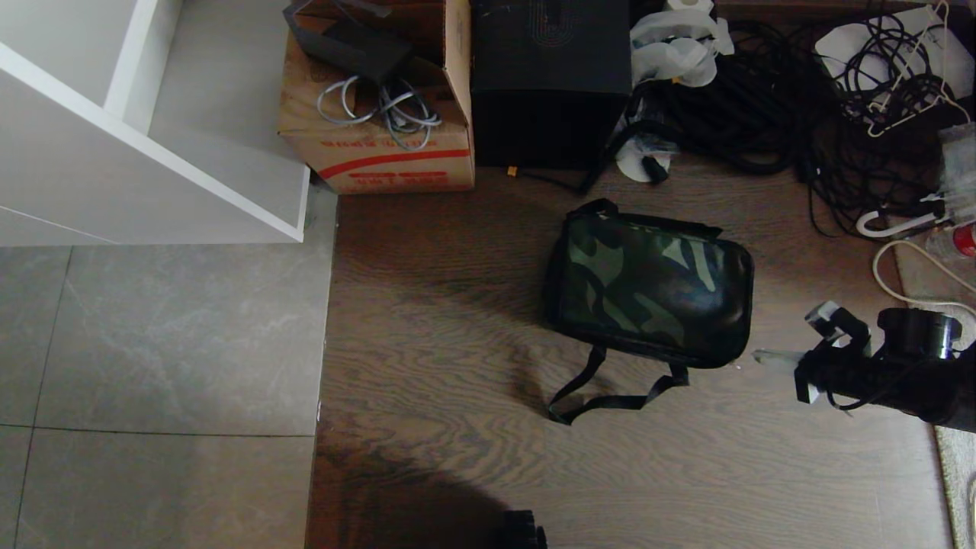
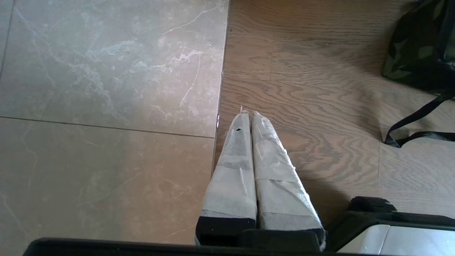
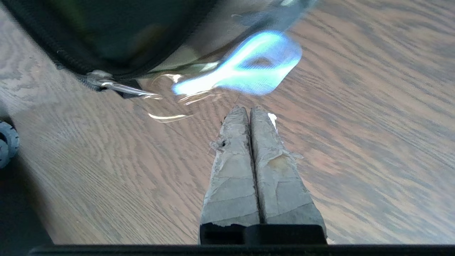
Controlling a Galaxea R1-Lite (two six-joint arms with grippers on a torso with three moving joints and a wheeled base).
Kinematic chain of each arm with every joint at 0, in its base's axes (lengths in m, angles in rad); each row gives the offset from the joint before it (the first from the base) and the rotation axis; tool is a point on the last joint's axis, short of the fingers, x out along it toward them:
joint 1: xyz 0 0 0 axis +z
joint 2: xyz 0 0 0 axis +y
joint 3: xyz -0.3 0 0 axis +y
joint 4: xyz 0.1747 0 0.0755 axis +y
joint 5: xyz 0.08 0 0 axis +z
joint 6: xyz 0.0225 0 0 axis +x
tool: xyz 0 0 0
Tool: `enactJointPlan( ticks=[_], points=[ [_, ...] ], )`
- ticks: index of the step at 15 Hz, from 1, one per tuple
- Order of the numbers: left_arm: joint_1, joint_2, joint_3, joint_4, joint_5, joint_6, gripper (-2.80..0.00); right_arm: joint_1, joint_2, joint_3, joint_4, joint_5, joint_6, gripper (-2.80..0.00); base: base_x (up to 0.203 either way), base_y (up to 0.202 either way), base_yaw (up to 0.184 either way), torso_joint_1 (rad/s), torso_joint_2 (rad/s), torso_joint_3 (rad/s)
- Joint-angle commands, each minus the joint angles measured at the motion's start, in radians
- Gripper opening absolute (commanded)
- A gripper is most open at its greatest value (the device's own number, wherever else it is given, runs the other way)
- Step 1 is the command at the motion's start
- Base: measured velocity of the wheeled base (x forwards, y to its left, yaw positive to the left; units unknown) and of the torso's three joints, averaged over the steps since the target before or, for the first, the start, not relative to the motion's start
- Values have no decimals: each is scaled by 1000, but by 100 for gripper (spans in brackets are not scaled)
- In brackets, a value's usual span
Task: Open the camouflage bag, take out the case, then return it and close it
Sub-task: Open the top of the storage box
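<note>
Lying zipped: glossy camo bag [image 1: 652,286]

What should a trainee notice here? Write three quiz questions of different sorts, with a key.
1. True or false: the camouflage bag is closed.
2. The right gripper has its fingers: A) wide open; B) shut on the strap; C) shut, holding nothing.
3. Fill in: the bag rests on ___ flooring.
Key: 1 true; 2 C; 3 wood.
</note>
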Motion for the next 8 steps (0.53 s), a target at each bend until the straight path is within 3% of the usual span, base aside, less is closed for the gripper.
enactJointPlan(
  ticks=[1, 4, 5, 6, 8],
  points=[
    [0, 0, 10, -2, 0, 0, -280, -44, -25, -21, 32, 7, -2, -280, 0, 0, 0, 0, 0, 0],
    [0, 0, 9, 0, 0, 0, -280, -51, -30, -57, 82, 5, 13, -280, 0, 0, 0, 0, 0, 0],
    [0, 0, 9, 0, 0, 0, -280, -50, -33, -45, 115, 5, 59, -280, 0, 0, 0, 0, 0, 0],
    [0, 0, 9, -1, 0, 0, -280, -47, -41, -37, 131, 6, 117, -280, 0, 0, 0, 0, 0, 0],
    [0, 0, 10, -1, 0, 0, -280, -31, -47, -28, 152, -1, 326, -280, 0, 0, 0, 0, 0, 0]
  ],
)
